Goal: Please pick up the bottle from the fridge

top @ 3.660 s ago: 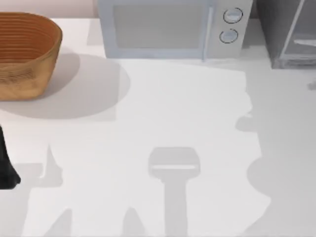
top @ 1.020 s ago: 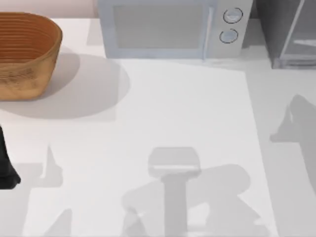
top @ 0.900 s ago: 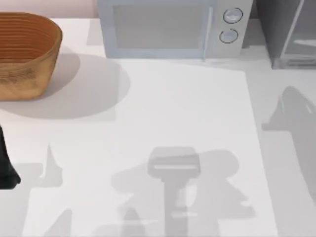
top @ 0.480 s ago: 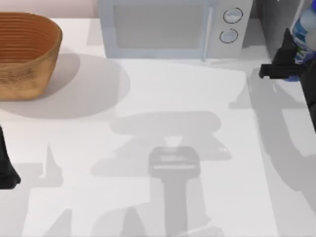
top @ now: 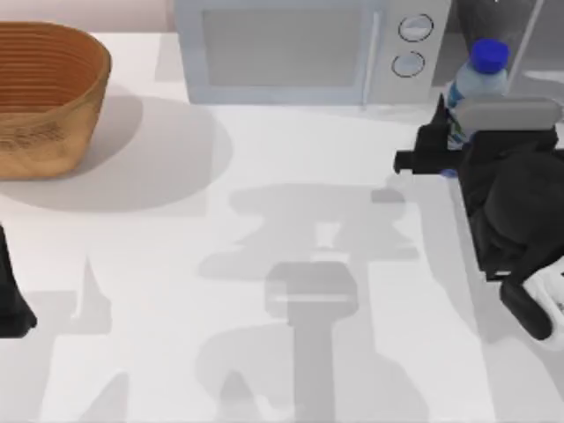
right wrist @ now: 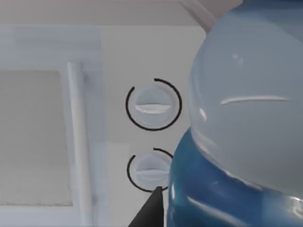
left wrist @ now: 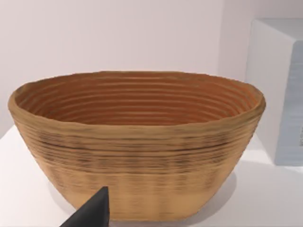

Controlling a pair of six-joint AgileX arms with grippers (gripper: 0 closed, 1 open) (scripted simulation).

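Top view showed the change plainly: half a second before, the right gripper [top: 449, 145] sat hard against the right edge in front of the fridge [top: 507, 26] with the bottle [top: 471, 88] partly cut off from sight; at this moment arm and bottle had come leftward and toward the middle of the table [top: 264, 264], clear of the fridge front. A second before, that part of the table held shadows alone. The bottle stood roughly upright in the claw, blue cap [top: 487, 55] topmost, just beside the microwave [top: 300, 53] and its two knobs, off the table surface as far as I could judge. The claw was pinched on the bottle's lower body — the dark fingers flanked it on either side.

By my reading the pick was as good as done: the bottle was out of the fridge and carried, and what remained was to hold it steady.

The right wrist view had the bottle pressed close against the lens, clear body above a blue band, with the microwave's knobs behind it. The left gripper [top: 13, 308] rested parked at the table's left edge, facing the wicker basket [left wrist: 137, 142]; I could not tell how its fingers stood.

As for writing — the label was a pale band with a trace of green and blue, and no word or brand could be read on it, nor on the microwave.
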